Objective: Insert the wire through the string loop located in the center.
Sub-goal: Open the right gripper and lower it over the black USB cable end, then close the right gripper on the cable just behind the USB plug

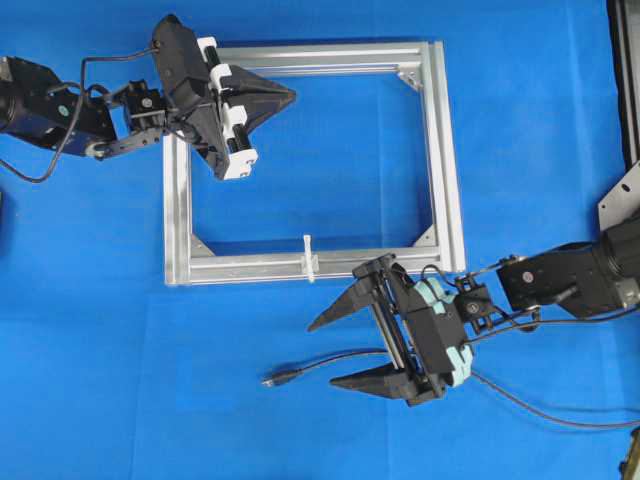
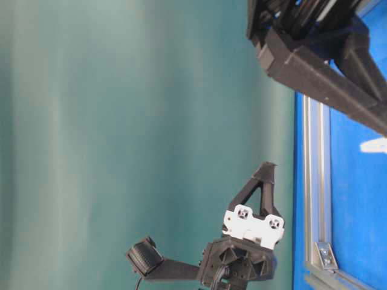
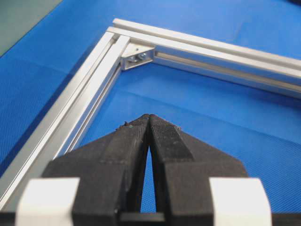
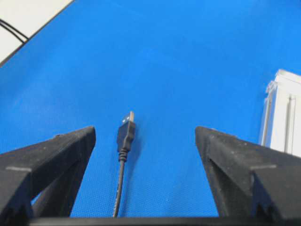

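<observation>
The wire (image 1: pixel 330 364) lies on the blue mat below the frame, its dark plug (image 1: pixel 275 379) with a metallic tip pointing left. In the right wrist view the plug (image 4: pixel 126 133) rests on the mat between the two spread fingers, touching neither. My right gripper (image 1: pixel 322 352) (image 4: pixel 146 134) is open and straddles the wire. The string loop (image 1: pixel 309 257) is a small white tie standing across the frame's near bar. My left gripper (image 1: pixel 290 96) (image 3: pixel 149 117) is shut and empty, hovering over the frame's upper left part.
The silver aluminium frame (image 1: pixel 443 150) lies flat on the blue mat, with corner brackets (image 3: pixel 137 57) inside. A frame corner (image 4: pixel 282 113) shows at the right of the right wrist view. Another silver piece (image 1: pixel 620 200) and dark gear sit at the right edge.
</observation>
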